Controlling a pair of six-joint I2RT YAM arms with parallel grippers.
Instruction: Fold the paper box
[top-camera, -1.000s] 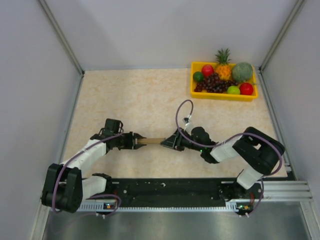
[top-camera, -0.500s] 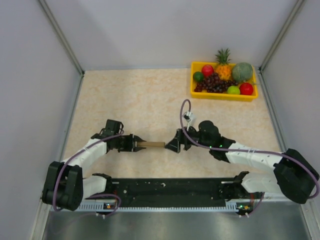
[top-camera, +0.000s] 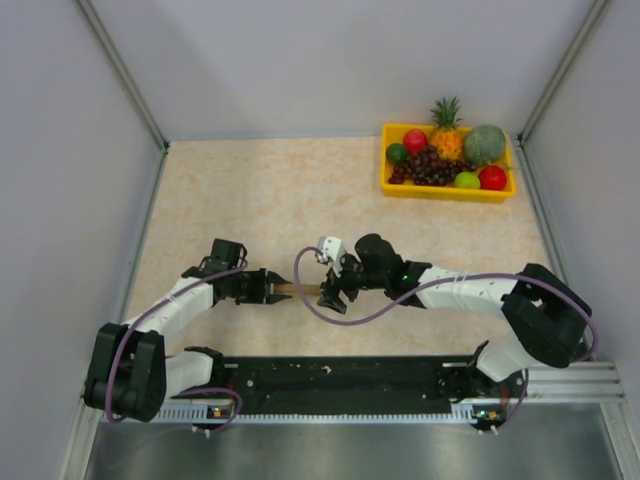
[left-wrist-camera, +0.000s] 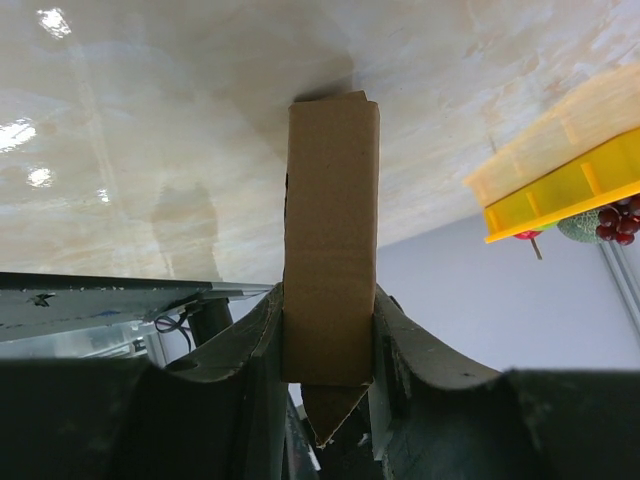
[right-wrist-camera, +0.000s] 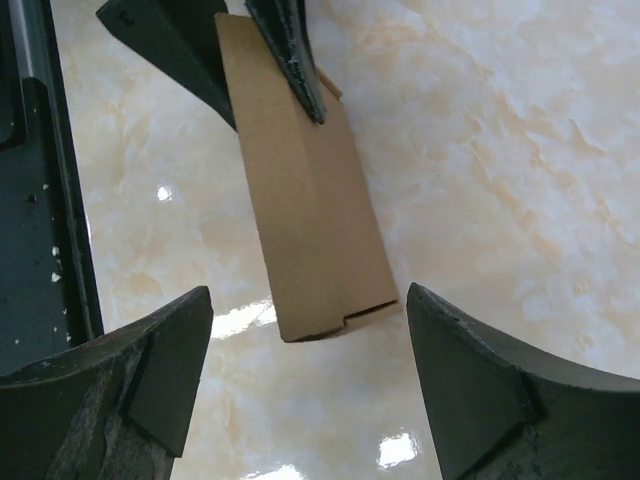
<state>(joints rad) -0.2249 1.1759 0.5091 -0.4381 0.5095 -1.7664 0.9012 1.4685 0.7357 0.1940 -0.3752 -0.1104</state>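
Observation:
The paper box (top-camera: 303, 288) is a narrow, flattened brown cardboard piece held just above the table in front of the arm bases. My left gripper (top-camera: 278, 289) is shut on its left end; the left wrist view shows the box (left-wrist-camera: 330, 230) clamped between both fingers (left-wrist-camera: 245, 350), a pointed flap hanging below. My right gripper (top-camera: 328, 293) hovers over the box's free right end, open. In the right wrist view the box (right-wrist-camera: 305, 210) lies between and beyond the spread fingers (right-wrist-camera: 165, 375), touching neither, with the notched end nearest.
A yellow fruit tray (top-camera: 447, 190) with a pineapple, grapes and other fruit stands at the back right, also in the left wrist view as the tray (left-wrist-camera: 560, 190). The black base rail (top-camera: 340, 375) runs along the near edge. Grey walls enclose the table.
My right gripper has let go of the box's right end and opened wide, and it has turned over that end. The left gripper still holds the box in the same place.

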